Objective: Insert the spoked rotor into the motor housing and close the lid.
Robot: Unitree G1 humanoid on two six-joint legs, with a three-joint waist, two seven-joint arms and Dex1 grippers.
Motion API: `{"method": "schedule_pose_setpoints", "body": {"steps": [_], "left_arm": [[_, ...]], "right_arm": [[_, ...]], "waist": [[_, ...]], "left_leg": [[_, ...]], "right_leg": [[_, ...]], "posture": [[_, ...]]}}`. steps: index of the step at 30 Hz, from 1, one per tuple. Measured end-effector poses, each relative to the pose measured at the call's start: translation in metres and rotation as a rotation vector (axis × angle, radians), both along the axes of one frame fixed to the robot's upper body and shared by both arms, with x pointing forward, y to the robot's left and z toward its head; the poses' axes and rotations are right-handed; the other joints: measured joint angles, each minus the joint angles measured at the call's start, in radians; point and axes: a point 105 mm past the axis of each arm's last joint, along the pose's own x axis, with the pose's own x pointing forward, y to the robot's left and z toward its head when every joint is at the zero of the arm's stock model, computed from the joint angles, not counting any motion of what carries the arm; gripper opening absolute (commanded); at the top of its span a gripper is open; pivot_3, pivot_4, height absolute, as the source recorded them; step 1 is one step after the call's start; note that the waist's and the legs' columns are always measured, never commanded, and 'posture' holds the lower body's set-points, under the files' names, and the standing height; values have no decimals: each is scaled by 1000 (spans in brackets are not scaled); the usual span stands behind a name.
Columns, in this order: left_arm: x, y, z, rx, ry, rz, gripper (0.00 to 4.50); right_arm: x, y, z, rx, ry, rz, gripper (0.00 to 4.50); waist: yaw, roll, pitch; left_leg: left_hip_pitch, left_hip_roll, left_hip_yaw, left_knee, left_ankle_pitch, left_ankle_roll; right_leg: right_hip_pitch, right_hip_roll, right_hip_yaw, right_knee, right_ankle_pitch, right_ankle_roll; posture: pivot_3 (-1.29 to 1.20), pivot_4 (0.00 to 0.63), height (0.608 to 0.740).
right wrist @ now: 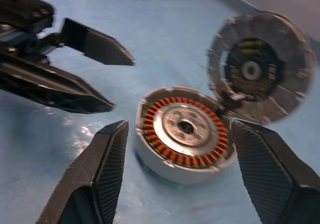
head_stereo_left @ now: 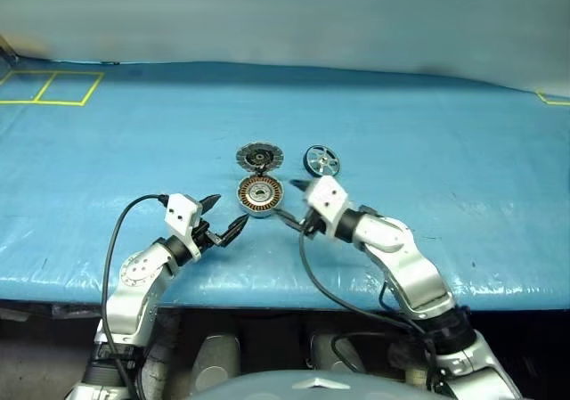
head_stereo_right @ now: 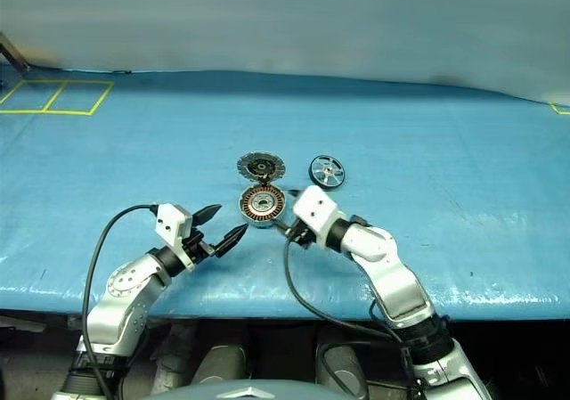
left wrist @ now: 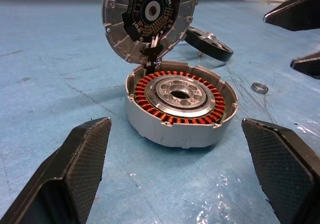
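The rotor point(head_stereo_left: 321, 160) rests tilted on the blue table point(head_stereo_left: 463, 151), well apart from the housing point(head_stereo_left: 259, 195), on the right gripper's side. The housing sits open, copper windings up, with the lid point(head_stereo_left: 259, 157) propped up behind it on short wires. A tiny ring point(left wrist: 259, 88) lies loose nearby. Left gripper point(head_stereo_left: 223, 217) hangs just beside the housing, fingers spread, empty. Right gripper point(right wrist: 175, 164) has jaws apart, holding nothing. Risk, I'd say: a reach for the rotor clips that upright lid, strains the wires, or flicks the ring away.
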Motion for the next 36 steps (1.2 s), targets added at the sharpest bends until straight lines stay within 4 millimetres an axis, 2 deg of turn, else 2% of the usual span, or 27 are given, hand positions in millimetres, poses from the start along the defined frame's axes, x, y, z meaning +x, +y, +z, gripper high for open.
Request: {"method": "schedule_pose_setpoints", "body": {"steps": [4, 8, 12, 21, 25, 30, 36], "left_arm": [[-2, 3, -2, 2, 10, 0, 4500], [-4, 11, -4, 7, 21, 24, 4500], [-6, 18, -7, 9, 29, 63, 4500], [-14, 17, -18, 4, 64, 85, 4500], [-16, 16, -21, 3, 72, 84, 4500], [-16, 16, -21, 8, 72, 93, 4500], [-16, 12, -23, 10, 72, 83, 4500]], "right_arm": [[13, 8, -16, -215, -45, 111, 3430], [35, 9, -16, -359, -137, 152, 3430], [46, 20, -15, -410, -156, 215, 3430], [47, 41, -27, -476, -157, 322, 3430], [56, 40, -26, -520, -167, 313, 3430], [56, 37, -25, -549, -182, 339, 3430], [56, 18, -19, -571, -155, 339, 3430]], "waist": [[1, 0, 0], [-1, 0, 0], [-2, 0, 0], [0, 0, 1], [-1, 0, 1], [0, 0, 1], [1, 0, 1]], "left_leg": [[0, -1, 1, 1, 0, 0], [0, 0, 0, 0, 0, 0], [0, 0, 0, 0, 0, 0], [0, 0, 0, 0, 0, 0], [0, 0, 0, 0, 0, 0], [-1, -1, -1, 0, 0, 0], [-1, -1, -1, 0, 0, 0]], "right_leg": [[0, -1, 0, 0, 3, -3], [-1, 0, 0, 0, 3, -4], [-1, -1, 0, 0, 3, -5], [-1, -1, 0, 1, 3, -5], [-1, -1, -1, 1, 3, -5], [-1, -1, -1, 1, 3, -5], [-1, -1, -1, 1, 3, -5]], "posture": [[0, 150, 740], [0, 150, 740], [0, 150, 740], [0, 150, 740], [0, 150, 740], [0, 150, 740], [0, 150, 740]]}}
